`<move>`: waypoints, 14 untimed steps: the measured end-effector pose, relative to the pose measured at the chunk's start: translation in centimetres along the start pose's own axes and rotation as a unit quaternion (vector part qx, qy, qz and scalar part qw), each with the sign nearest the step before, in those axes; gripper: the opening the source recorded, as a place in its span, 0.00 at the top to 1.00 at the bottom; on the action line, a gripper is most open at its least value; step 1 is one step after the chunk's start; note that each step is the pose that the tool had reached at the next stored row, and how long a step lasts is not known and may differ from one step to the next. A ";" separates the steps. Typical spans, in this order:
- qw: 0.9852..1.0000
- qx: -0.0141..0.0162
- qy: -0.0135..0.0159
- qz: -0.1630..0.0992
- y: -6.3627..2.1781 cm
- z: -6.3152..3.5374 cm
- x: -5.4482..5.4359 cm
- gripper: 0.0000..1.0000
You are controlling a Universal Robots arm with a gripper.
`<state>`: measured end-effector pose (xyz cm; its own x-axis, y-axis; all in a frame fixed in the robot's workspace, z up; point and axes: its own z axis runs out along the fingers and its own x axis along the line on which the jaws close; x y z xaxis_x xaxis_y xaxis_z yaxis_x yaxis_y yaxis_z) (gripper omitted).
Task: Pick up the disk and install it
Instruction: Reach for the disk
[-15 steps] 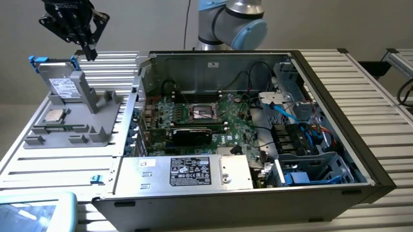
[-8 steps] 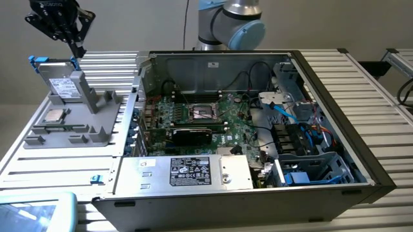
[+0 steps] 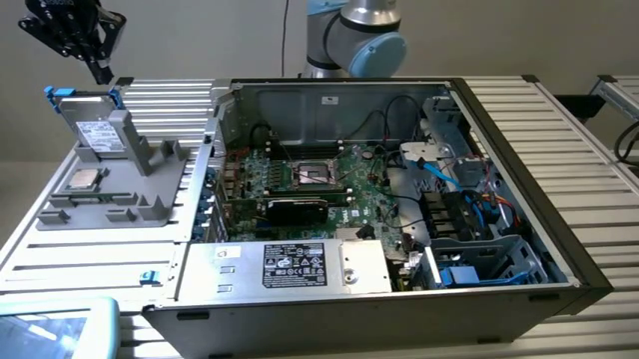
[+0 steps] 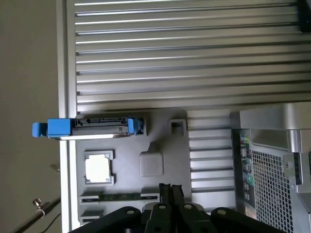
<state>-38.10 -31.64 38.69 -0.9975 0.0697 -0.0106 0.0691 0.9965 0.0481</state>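
Note:
The disk (image 3: 96,127) stands on edge in the grey holder (image 3: 150,202) at the exterior view's left, its white label facing forward and its blue carrier showing at both top corners. In the wrist view I look down on the disk's (image 4: 99,127) top edge, with blue carrier ends on either side. My black gripper (image 3: 102,75) hangs above and slightly in front of the disk, clear of it. In the wrist view the gripper (image 4: 170,188) has its two fingers pressed together, shut on nothing.
A small square processor chip (image 3: 83,179) lies in the holder beside the disk. The open computer case (image 3: 519,172) fills the middle and right, with a motherboard (image 3: 310,179), a silver box with a black label (image 3: 289,265) and a drive cage (image 3: 489,262). The ribbed aluminium table (image 3: 90,258) surrounds them.

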 end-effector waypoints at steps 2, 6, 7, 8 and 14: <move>1.000 0.000 0.000 0.000 0.31 0.01 0.9 0.89; 1.000 0.000 0.000 0.000 0.96 0.03 2.6 0.89; 1.000 0.000 0.000 0.000 1.17 0.04 2.9 0.89; 1.000 0.000 0.000 0.000 1.40 0.05 3.3 0.89; 1.000 0.000 0.000 0.000 3.00 0.11 5.0 0.89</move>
<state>-42.87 -28.29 38.67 -0.9975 0.0694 -0.0106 0.0688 0.9965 0.0480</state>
